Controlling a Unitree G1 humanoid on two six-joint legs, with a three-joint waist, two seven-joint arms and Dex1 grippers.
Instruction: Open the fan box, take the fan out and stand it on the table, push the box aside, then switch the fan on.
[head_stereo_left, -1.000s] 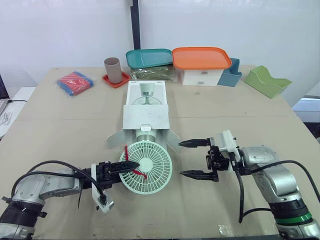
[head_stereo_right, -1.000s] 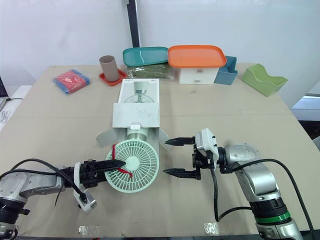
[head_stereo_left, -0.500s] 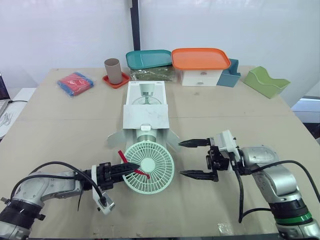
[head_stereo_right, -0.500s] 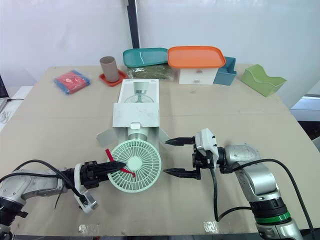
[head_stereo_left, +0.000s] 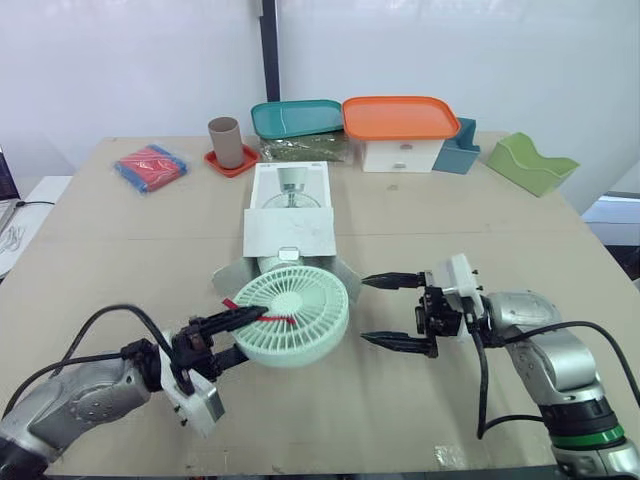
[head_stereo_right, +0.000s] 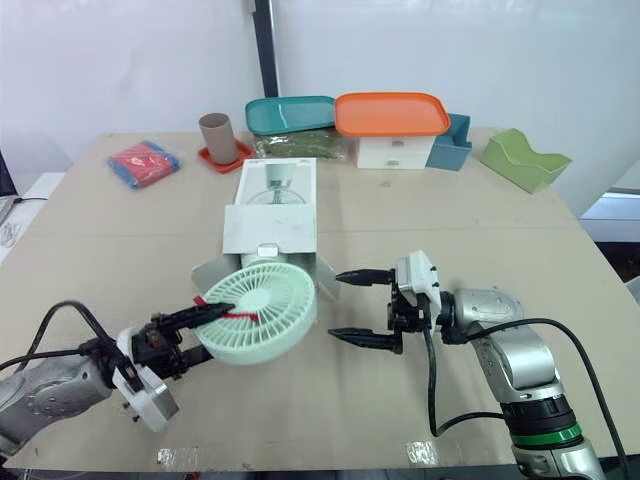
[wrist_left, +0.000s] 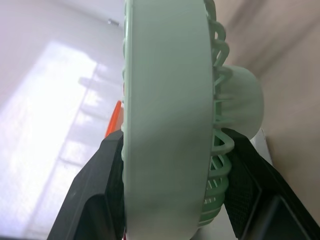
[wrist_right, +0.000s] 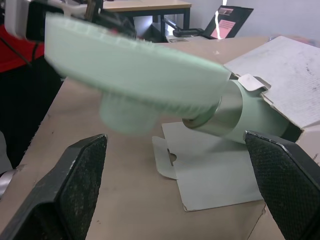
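So the fan (head_stereo_left: 300, 318) is only partly out of the box (head_stereo_left: 290, 228), with its head just in front of its open end, near the middle of the counter (head_stereo_left: 120, 250). It's mint green plastic with a round, slatted grille head. The head is tipped back, so the face points up and a bit away from the robot. The long axis runs from the head back along the stem (wrist_right: 252, 120) toward the box mouth. A shiny silver collar (wrist_right: 220, 112) sits where the stem meets the head. There's a thin red strip (head_stereo_left: 270, 315) lying across the grille.

The left gripper (head_stereo_left: 250, 334) has its jaws clamped on the near-left rim of the head. In the left wrist view, one black textured finger (wrist_left: 100, 200) sits on each side of that thick smooth rim.

The right gripper (head_stereo_left: 366, 310) hangs just right of the fan. Its jaws are spread wide with nothing in them, and they're not touching anything.

The box is white cardboard and lies flat, with its long side running away from the robot. Its near flaps are splayed out on the tan counter.

Along the back edge are a brown cup (head_stereo_left: 226, 140), a teal tray (head_stereo_left: 298, 116) and a white container with an orange lid (head_stereo_left: 402, 118).
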